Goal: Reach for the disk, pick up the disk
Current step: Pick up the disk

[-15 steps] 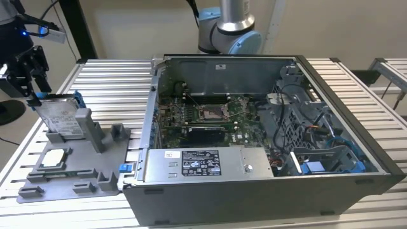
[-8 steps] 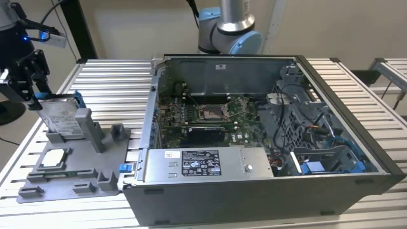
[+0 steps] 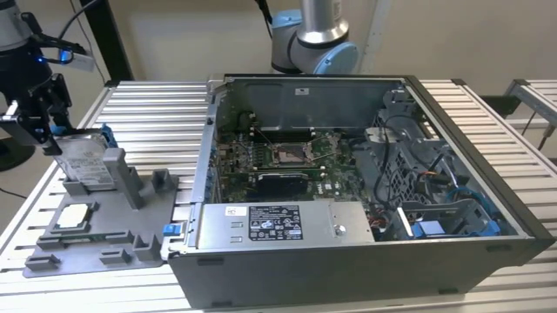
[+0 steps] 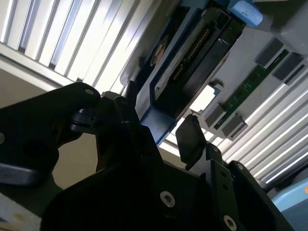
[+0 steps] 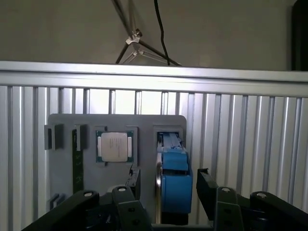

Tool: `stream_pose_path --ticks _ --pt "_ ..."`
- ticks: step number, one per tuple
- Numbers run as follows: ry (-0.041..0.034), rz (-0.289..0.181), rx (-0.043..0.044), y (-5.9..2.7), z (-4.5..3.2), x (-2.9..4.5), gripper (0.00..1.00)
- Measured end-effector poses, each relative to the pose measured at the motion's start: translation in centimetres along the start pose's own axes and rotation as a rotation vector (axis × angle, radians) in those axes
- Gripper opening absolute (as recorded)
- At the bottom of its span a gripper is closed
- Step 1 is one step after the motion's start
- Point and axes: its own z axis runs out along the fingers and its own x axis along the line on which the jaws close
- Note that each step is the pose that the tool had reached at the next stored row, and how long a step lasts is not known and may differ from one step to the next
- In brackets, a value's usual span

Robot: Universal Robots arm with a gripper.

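Note:
The disk (image 3: pixel 83 162) stands on edge in a slot of the grey fixture (image 3: pixel 104 228), at the exterior view's left. It is silver-grey with a blue bracket (image 3: pixel 106 135). My gripper (image 3: pixel 44 130) hangs just above its top edge. In the first wrist view the disk's blue-capped edge (image 5: pixel 175 185) lies between my two black fingers (image 5: pixel 134 179), with a gap on each side. The gripper (image 5: pixel 168 183) is open and straddles the disk without touching it. The second wrist view shows the disk (image 4: pixel 192 62) just beyond the fingertips (image 4: pixel 190 137).
A small silver square chip (image 5: pixel 114 147) lies in a pocket of the fixture beside the disk. An open computer case (image 3: pixel 366 274) stands at the exterior view's right, with a grey labelled box (image 3: pixel 278 225) inside. Everything rests on a slatted metal table (image 3: pixel 156 111).

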Motion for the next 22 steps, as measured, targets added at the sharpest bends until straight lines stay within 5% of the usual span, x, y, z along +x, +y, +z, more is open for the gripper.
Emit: stream_pose_path --ticks 16,22 --pt "0.0000 -0.002 -0.0002 -0.18 2.68 -0.06 1.00" --pt "0.0001 -0.002 -0.0005 -0.18 2.89 -0.06 1.00"
